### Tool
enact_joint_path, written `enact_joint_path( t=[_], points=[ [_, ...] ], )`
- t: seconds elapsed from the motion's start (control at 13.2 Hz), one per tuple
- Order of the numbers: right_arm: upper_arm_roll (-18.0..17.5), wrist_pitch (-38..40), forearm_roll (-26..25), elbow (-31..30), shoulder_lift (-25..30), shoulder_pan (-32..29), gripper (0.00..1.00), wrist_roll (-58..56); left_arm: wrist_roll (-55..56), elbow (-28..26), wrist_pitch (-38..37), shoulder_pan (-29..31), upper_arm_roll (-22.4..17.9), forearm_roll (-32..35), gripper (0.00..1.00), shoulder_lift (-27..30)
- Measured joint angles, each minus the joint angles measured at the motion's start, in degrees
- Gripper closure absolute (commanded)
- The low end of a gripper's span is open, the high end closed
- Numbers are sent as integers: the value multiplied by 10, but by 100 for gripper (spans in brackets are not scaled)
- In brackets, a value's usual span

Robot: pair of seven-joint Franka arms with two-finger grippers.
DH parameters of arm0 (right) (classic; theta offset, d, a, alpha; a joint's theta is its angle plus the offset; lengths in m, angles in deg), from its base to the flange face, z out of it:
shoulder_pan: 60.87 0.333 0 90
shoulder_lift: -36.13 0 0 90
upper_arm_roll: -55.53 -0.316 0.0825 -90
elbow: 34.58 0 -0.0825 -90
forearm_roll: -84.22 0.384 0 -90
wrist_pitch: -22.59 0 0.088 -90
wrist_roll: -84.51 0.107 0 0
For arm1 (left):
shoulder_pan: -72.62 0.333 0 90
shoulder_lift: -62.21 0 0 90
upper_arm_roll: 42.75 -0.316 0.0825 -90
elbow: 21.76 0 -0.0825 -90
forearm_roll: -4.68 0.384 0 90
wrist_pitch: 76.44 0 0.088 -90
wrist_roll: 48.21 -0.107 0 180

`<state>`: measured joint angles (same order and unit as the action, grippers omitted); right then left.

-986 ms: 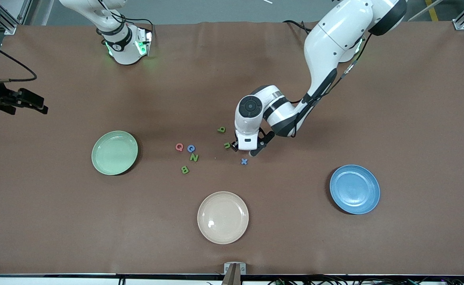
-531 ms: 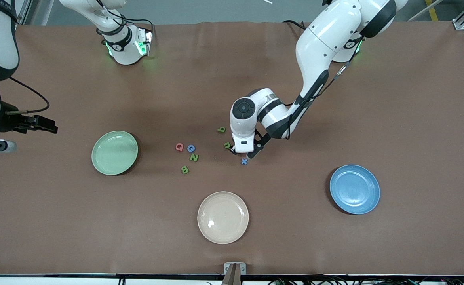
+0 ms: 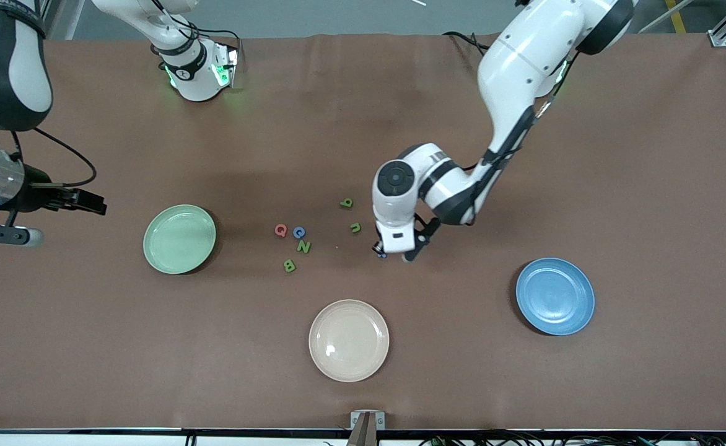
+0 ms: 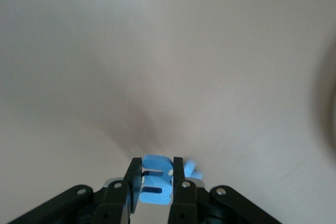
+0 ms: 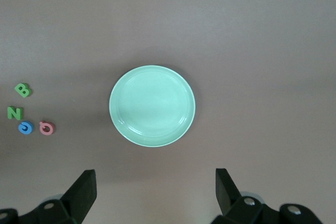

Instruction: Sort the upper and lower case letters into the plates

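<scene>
Right gripper (image 3: pixel 93 204) hovers over bare brown table (image 3: pixel 586 155) at the right arm's end, its two black fingers (image 5: pixel 84 190) spread wide with nothing between them. That arm is moving. Just beside this gripper, toward the left arm's end, sits the round shallow pale green plate (image 3: pixel 179 239), which holds nothing; the right wrist view looks straight down on it (image 5: pixel 152 106).

Between that plate and the left gripper (image 3: pixel 393 251) lie four chunky toy capitals in a loose cluster: a pink Q (image 3: pixel 280 230) beside a blue G (image 3: pixel 299 232), then a green N (image 3: pixel 303 246) and a green B (image 3: pixel 288 266), each nearer the front camera than the one before.

Near the left gripper, on its right-arm side, lie a small green q (image 3: pixel 346 202) and a small green n (image 3: pixel 355 227), apart from each other.

In the left wrist view the left gripper (image 4: pixel 156 167) is clamped tight on a small blue m (image 4: pixel 156 182), pinched edge-on between the black fingers (image 4: pixel 133 174). A small blue x (image 4: pixel 194 170) peeks out just beside one finger, on the table under the gripper.

A round cream-beige plate (image 3: pixel 349 340) lies well apart from the left gripper, nearer the front camera than the letters. A round blue plate (image 3: pixel 555 296) lies toward the left arm's end from it, with nothing in it.
</scene>
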<state>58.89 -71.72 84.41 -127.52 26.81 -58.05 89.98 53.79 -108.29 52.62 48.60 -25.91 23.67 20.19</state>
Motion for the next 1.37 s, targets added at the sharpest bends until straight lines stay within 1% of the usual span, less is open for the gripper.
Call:
enact_joint_path(
  t=[0.15,0.3,0.46,0.61,0.76,0.83,0.99,1.14,1.21,1.29,1.37],
  points=[
    [-1,-1,4,0,-5,4,0,9,-43,-1,-41,47,1,0,100,46],
    [-1,-14,26,0,-15,8,0,35,-99,-11,-68,93,1,0,100,77],
    [-1,-41,34,0,-37,19,0,82,-168,-33,-79,145,1,0,100,90],
    [-2,-78,34,-1,-65,40,0,126,-237,-57,-79,197,0,0,98,89],
    [-2,-113,35,-1,-91,59,0,187,-300,-73,-78,250,1,0,94,88],
    [-2,-131,36,-2,-103,69,0,224,-328,-77,-78,271,1,0,84,87],
    [-3,-171,38,-9,-126,94,0,310,-371,-84,-77,304,1,0,74,84],
    [-3,-208,39,-16,-151,123,0,396,-430,-84,-66,339,0,0,58,72],
    [-4,-225,39,-17,-165,139,0,434,-458,-84,-49,358,0,0,44,64],
    [-4,-245,39,-19,-179,154,0,470,-477,-84,-33,373,1,0,25,54],
    [-4,-264,39,-20,-194,167,0,499,-484,-83,-21,380,1,0,11,46]
  ],
)
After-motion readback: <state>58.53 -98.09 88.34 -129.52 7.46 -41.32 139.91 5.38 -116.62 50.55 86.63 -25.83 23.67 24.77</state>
